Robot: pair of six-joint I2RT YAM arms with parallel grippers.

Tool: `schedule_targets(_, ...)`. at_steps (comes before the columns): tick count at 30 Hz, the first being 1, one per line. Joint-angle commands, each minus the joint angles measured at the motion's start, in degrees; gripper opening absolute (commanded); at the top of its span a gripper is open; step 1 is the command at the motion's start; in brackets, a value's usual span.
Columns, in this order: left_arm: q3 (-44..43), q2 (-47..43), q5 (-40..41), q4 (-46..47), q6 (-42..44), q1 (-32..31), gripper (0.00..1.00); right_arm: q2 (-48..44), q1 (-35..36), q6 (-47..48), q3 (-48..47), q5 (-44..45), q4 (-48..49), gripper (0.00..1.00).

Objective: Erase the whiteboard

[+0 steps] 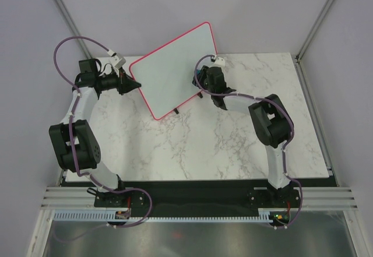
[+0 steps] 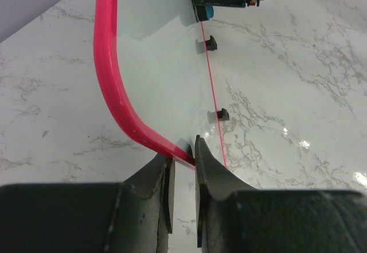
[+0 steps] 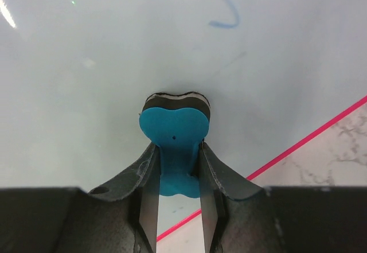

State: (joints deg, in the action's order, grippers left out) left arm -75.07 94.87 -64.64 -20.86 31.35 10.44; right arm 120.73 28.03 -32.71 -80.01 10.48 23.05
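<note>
The big white whiteboard with round corners and a thin pink-red frame stands tipped up at the far middle of the white marble table. It leans, with its small black feet sticking out toward the right arm. The left gripper has its two dark fingers pinched almost closed on the pink edge partway along the short left side of the board, and it looks like it is holding the board steady. The right gripper squeezes a small blue eraser with a dark felt pad, and the pad presses flat on the shiny white face. A blue squiggle sits higher up on the board, well away from the eraser, so that bit is not wiped yet. Things could go wrong here. The left grip is only on a thin slice of the short left side, so a hard push from the eraser might make the board slip out, turn, or fall over. The eraser is also held by a narrow part, so rubbing sideways could twist it loose. If the pad lifts off the board, the squiggle will not come off.
</note>
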Motion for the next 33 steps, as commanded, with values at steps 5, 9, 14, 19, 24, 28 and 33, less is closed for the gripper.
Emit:
schedule_targets(5, -1.92, -0.65, 2.94, 2.23, 8.28, -0.42, 0.02, 0.56, 3.61, -0.95, 2.57, -2.85, 2.44, 0.00)
schedule_targets(9, -1.84, -0.48, 2.85, 2.23, 8.46, -0.51, 0.02, -0.23, 2.99, -2.97, 6.70, -2.22, 3.23, 0.00)
schedule_targets(14, -2.01, -0.39, 2.77, 2.23, 8.46, -0.50, 0.02, 3.20, 2.82, -4.73, 7.76, -2.57, -0.20, 0.00)
schedule_targets(19, -1.92, -0.39, 2.85, 2.23, 8.46, -0.51, 0.02, 1.98, 2.82, -5.17, 9.08, -3.45, 1.47, 0.00)
schedule_targets(24, -1.93, -0.39, 2.77, 2.14, 8.29, -0.51, 0.02, -1.72, 2.91, -1.93, 7.76, -1.96, 0.60, 0.00)
schedule_targets(28, -2.28, -0.48, 2.42, 2.14, 8.02, -0.51, 0.02, -3.31, 2.82, 1.06, 6.01, -1.77, -1.15, 0.00)
schedule_targets(33, -2.36, -0.56, 2.33, 2.23, 7.93, -0.51, 0.02, -1.64, 4.40, -4.19, 10.48, -7.49, -0.29, 0.00)
